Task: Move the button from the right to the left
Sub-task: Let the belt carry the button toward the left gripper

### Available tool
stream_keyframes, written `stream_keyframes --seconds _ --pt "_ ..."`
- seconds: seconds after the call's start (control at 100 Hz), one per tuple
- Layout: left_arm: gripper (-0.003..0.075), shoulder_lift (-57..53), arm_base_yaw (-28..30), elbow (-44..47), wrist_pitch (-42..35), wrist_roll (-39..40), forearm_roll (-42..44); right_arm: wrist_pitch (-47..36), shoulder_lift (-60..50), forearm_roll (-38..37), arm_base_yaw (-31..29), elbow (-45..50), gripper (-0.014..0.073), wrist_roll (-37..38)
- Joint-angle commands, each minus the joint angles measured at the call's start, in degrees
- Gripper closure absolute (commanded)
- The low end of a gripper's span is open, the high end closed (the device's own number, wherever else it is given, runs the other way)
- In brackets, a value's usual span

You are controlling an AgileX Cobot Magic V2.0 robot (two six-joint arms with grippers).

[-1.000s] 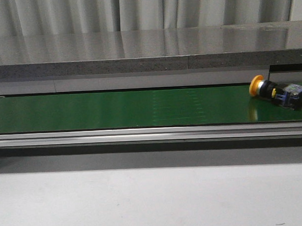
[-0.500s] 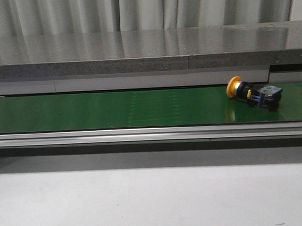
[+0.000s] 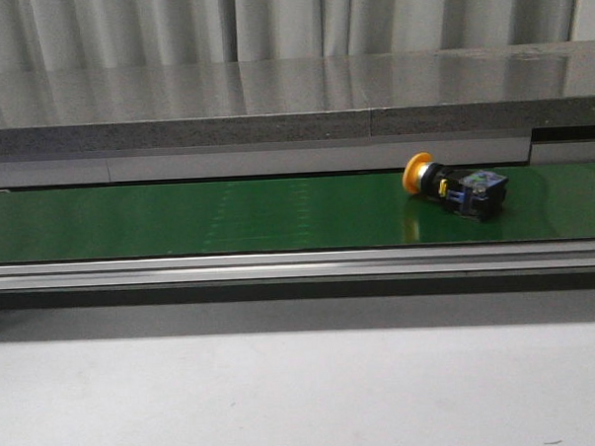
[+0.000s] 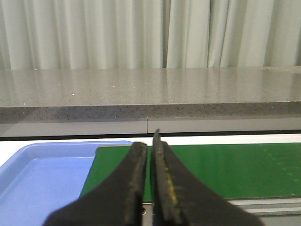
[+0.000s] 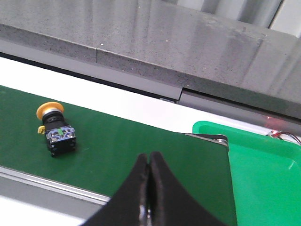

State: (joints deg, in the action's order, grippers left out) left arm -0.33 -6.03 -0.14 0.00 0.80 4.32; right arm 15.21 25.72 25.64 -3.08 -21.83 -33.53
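Observation:
The button [image 3: 455,187] lies on its side on the green belt [image 3: 228,216], right of the middle, its yellow-orange cap pointing left and its black body with bluish marks to the right. The right wrist view shows the button [image 5: 55,129] well away from my right gripper [image 5: 149,159], which is shut on nothing. My left gripper [image 4: 149,146] is shut and empty, hovering over the belt's left end [image 4: 225,169]. Neither gripper appears in the front view.
A blue tray [image 4: 42,174] sits beside the belt's left end and a green tray [image 5: 263,165] beside its right end. A grey stone ledge [image 3: 293,110] runs behind the belt, a metal rail [image 3: 299,265] along its front, and a white table surface [image 3: 305,400] nearer me.
The button has travelled left along the belt, from near the right edge of the front view to right of the middle. Its pose is unchanged.

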Motion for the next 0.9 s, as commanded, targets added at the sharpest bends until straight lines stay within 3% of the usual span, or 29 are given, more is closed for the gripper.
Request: stream_keyframes --seconds 0.0,0.89 --pt "0.0715 -2.0 -0.5 2.4 -4.7 0.6 -0.1 -3.8 0.0 1.1 0.1 -1.5 0.0661 -0.5" --pt "0.0715 -2.0 -0.5 0.1 -6.7 0.6 -1.9 -3.8 0.0 1.1 0.1 -1.5 0.0661 -0.5"
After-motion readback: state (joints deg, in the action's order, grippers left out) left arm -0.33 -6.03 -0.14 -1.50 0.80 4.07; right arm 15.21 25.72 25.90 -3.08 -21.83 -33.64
